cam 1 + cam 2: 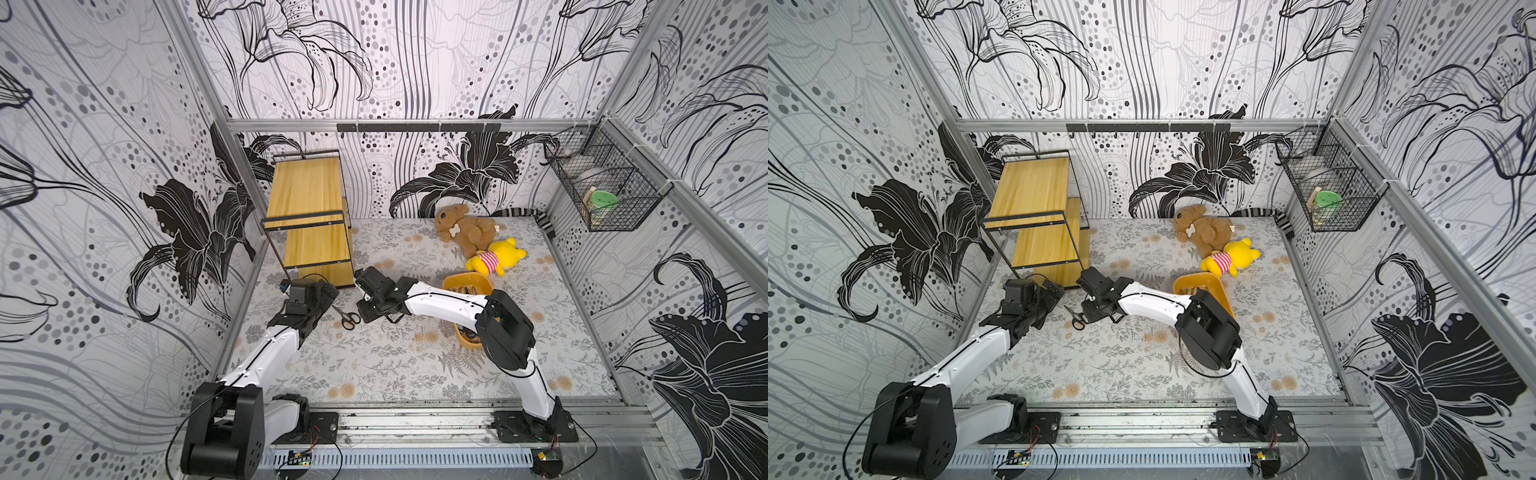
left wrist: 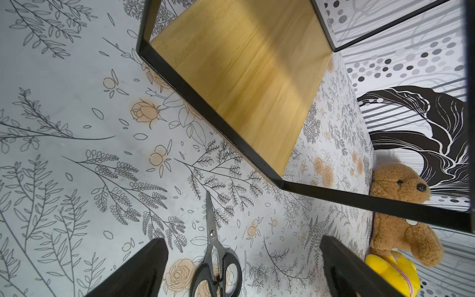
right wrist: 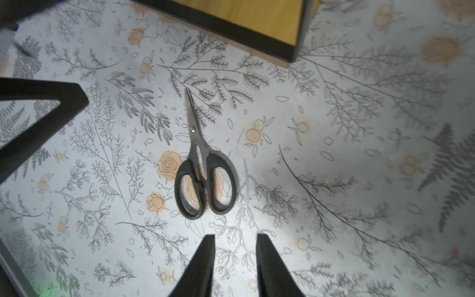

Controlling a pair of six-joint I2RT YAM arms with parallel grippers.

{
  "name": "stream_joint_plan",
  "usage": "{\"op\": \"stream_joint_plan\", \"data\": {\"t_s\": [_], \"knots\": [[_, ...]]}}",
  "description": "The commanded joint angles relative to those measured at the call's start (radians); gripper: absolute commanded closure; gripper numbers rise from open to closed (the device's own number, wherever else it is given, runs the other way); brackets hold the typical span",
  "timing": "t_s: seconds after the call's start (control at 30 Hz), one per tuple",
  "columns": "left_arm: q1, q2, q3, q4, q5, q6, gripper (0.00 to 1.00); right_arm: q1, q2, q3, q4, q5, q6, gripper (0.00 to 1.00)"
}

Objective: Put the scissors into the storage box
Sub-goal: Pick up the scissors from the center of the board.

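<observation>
Floral tabletop (image 1: 395, 365) w/ lily-print walls (image 1: 415, 62); box (image 1: 467, 276) maybe part-full.

Scissors (image 1: 347, 316) flat on table (image 1: 374, 374), btwn L gripper (image 2: 242, 239) & R gripper (image 3: 234, 237), touching neither. Shelf (image 1: 307, 216) just behind, at back-left. Box (image 1: 478, 279) to the right, partly under R arm. Bear (image 1: 465, 232) nr back wall; 2nd plush (image 1: 494, 257) btwn bear & box. Basket (image 1: 602, 195) on right wall.
</observation>
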Motion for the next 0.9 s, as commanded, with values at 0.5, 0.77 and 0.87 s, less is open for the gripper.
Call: {"op": "stream_joint_plan", "data": {"t_s": [0.5,0.77,0.87], "knots": [[0.049,-0.065,-0.039,0.003,0.055,0.045,0.03,0.047,0.213,0.253,-0.164,0.126,-0.098,0.70],[0.058,-0.079,-0.050,-0.006,0.063,0.048,0.03,0.051,0.263,0.309,-0.218,0.186,-0.109,0.71],[0.060,-0.080,-0.051,-0.006,0.065,0.048,0.03,0.051,0.279,0.320,-0.237,0.187,-0.118,0.72]]}}
